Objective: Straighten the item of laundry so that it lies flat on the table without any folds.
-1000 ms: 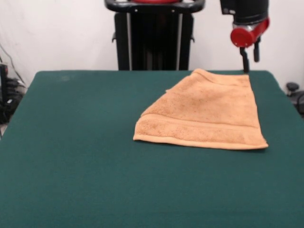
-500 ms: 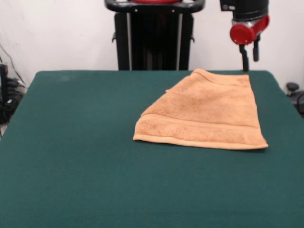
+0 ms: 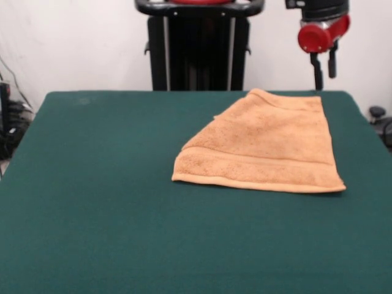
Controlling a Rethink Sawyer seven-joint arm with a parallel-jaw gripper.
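Here the towel (image 3: 263, 144) lies folded on the table (image 3: 92, 202), right of centre; soft, light, limp; pinch a top-layer corner; gripper (image 3: 324, 67) hangs above, fingers apart, empty.

A robot test room or lab: a counter (image 3: 92, 202) draped in plain dark green cloth stands against a bare white wall (image 3: 73, 43), with a black machine pedestal (image 3: 197, 52) bolted upright behind it and loose cables (image 3: 9, 113) trailing at the side.
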